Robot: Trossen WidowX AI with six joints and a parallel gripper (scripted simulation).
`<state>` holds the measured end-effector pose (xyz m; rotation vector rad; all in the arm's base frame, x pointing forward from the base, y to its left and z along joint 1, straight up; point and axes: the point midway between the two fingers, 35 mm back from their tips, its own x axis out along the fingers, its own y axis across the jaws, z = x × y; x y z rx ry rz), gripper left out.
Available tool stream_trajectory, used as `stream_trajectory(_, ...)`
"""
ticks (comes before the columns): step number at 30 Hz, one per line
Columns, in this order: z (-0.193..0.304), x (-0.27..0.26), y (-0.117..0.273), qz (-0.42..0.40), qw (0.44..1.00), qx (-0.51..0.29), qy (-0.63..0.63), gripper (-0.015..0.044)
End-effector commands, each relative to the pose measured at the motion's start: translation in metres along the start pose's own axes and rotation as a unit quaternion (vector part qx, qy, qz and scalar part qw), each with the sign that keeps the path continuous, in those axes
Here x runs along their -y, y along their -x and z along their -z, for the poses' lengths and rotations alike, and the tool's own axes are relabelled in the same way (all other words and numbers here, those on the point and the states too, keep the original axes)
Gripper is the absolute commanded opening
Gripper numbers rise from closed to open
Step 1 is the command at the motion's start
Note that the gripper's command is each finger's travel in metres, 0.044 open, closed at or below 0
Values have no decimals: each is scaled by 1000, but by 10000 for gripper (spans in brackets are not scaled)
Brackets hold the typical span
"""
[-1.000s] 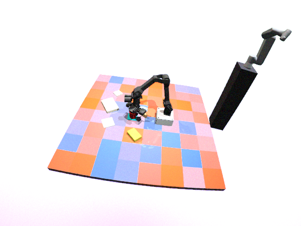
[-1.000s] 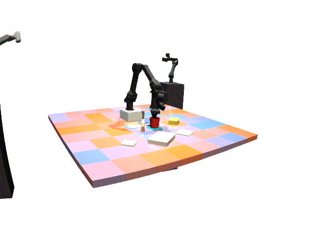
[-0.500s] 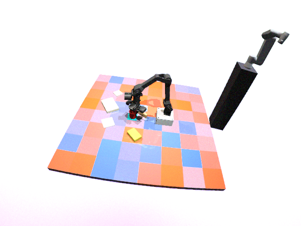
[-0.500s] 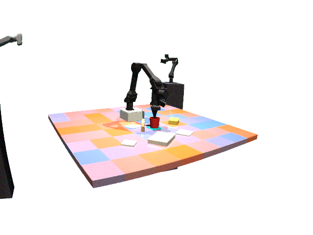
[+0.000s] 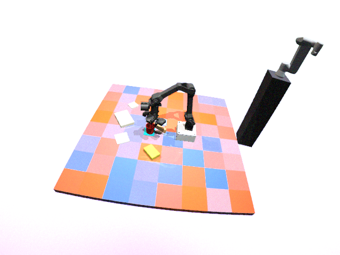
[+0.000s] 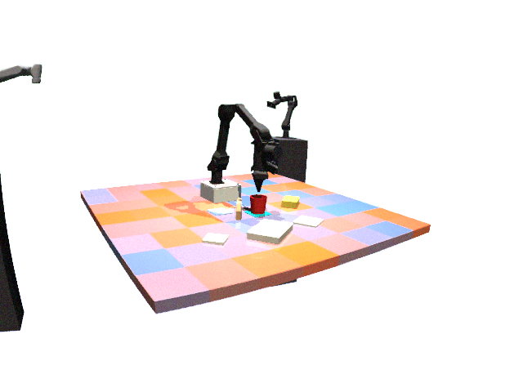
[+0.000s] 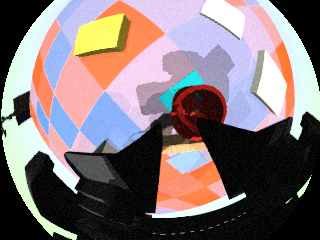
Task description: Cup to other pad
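1. A checkered tabletop (image 5: 170, 175) (image 6: 168, 261) (image 7: 80, 95) spans orange, pink, blue and lilac squares.
2. From the top view, a cyan pad (image 5: 149, 134) (image 6: 257, 214) (image 7: 184, 87) lies flat left of the white base box (image 5: 185, 137) (image 6: 220, 193).
3. A pale blue pad (image 6: 220, 211) (image 7: 186, 161) lies between them, partly hidden.
4. A tan block (image 5: 160, 128) (image 6: 239, 209) (image 7: 185, 148) stands near both pads.
5. A yellow block (image 5: 151, 151) (image 6: 290, 201) (image 7: 101, 35) lies nearer.
6. At left lie a thick white slab (image 5: 124, 118) (image 6: 269, 231) (image 7: 270, 82), a near white tile (image 5: 122, 137) (image 6: 308, 220) (image 7: 224, 17) and a far white tile (image 5: 133, 104) (image 6: 216, 238).
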<state>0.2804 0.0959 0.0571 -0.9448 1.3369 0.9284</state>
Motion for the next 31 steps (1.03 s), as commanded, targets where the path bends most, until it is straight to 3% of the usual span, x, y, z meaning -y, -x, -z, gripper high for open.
stream_trajectory(1, 0, 0, -1, 0, 1000, 0, 0, 259)
stream_trajectory(8, 0, 1, 6, 0, 1000, 0, 0, 440)
stream_trajectory(22, -1, 0, 61, 3, 1000, 0, -3, 440)
stream_trajectory(31, -2, 0, 59, 1, 1000, 1, 0, 440)
